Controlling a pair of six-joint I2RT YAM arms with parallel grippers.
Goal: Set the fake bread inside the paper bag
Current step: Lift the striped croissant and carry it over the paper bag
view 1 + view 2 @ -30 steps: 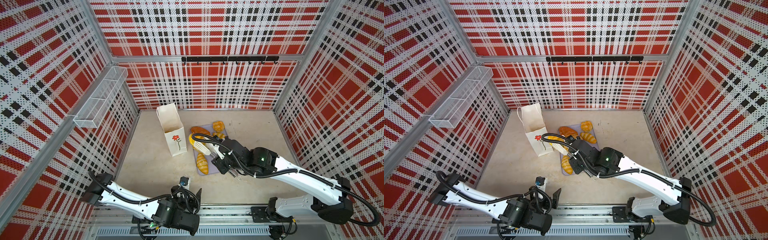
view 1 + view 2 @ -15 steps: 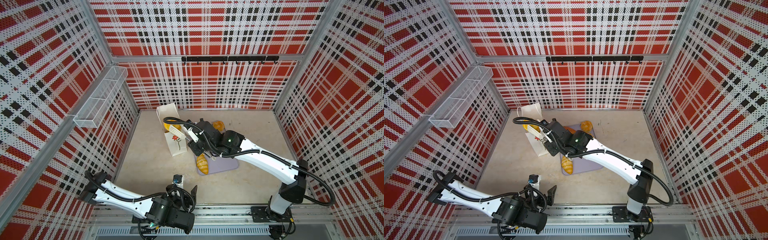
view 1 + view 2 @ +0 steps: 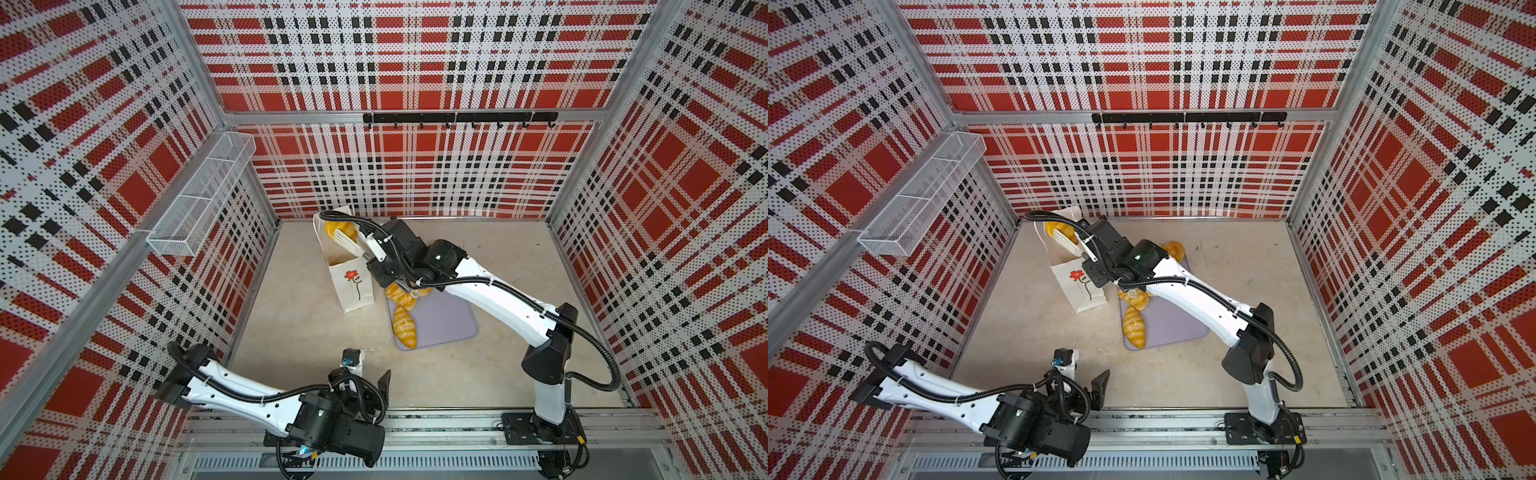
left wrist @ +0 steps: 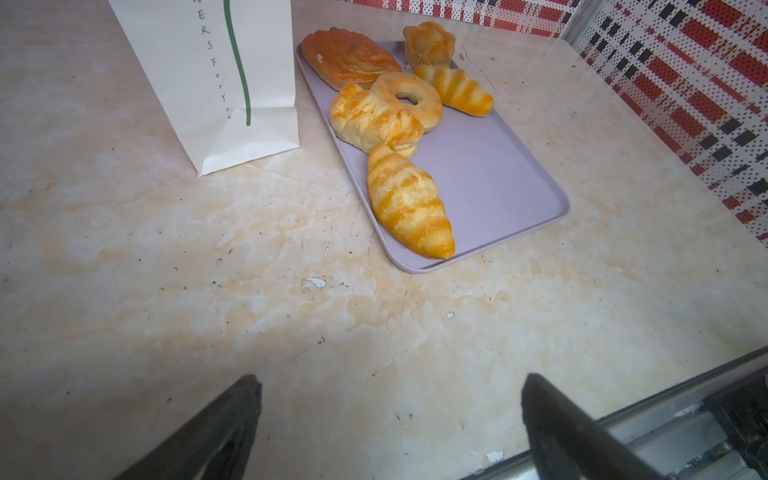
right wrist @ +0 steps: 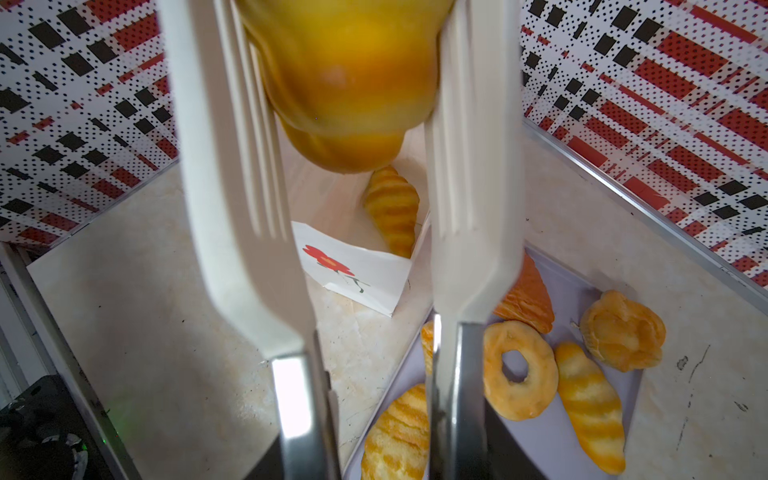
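Pinching a yellow roll [image 5: 345,83] with the right tool [image 3: 343,241], between two white slotted fingers [image 5: 232,166], right over the open mouth of the bag [image 3: 353,286]. Blurred in the right wrist view, so cannot tell how firm the grip is. Down inside the bag, a bagged croissant [image 5: 392,208] lying against the wall. Standing on the counter [image 4: 166,270], just beside the lilac tray [image 4: 490,178], red flower [image 3: 351,274] facing front. On the tray: a big croissant [image 4: 409,203] at the near edge, touching a flaky pastry [image 4: 370,120]; beyond, a doughnut [image 4: 409,97], a small croissant [image 4: 455,87], a bun [image 4: 430,43] and a brown loaf [image 4: 347,56]. Holding the left tool [image 4: 390,382] spread wide, low near the counter's front edge, well apart from the bread.
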